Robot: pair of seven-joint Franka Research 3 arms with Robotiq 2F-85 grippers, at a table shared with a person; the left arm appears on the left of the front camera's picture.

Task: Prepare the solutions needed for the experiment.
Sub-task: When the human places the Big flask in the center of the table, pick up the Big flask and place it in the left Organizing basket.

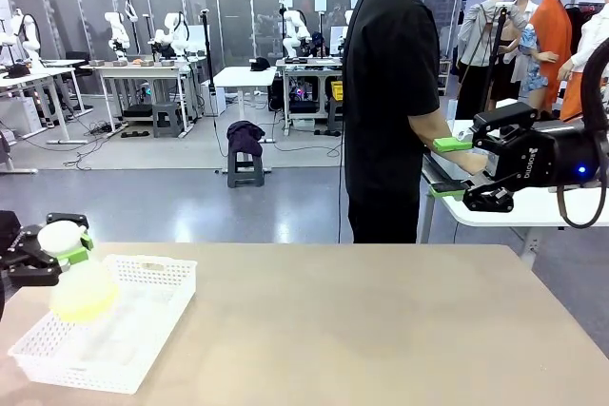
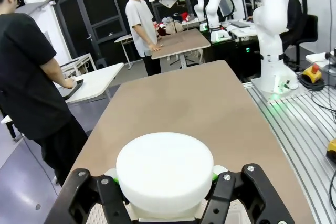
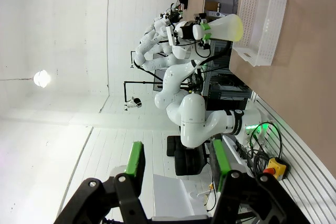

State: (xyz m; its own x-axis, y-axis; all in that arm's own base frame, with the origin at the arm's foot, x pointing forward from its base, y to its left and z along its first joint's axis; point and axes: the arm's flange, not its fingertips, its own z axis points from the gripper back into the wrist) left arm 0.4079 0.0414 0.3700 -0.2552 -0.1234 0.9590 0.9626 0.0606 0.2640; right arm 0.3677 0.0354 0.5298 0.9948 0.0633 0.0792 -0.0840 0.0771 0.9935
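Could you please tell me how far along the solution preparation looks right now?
Done: the left gripper has gripped the flask by its neck. In hand: it holds the flask, with yellow-green liquid, over the white basket. Left: setting it in the basket; the right gripper is open, empty.

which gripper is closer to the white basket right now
Left. The left gripper hangs just above the white basket, fingers shut on the flask neck. The right gripper is raised, far over at the table's opposite side, holding nothing.
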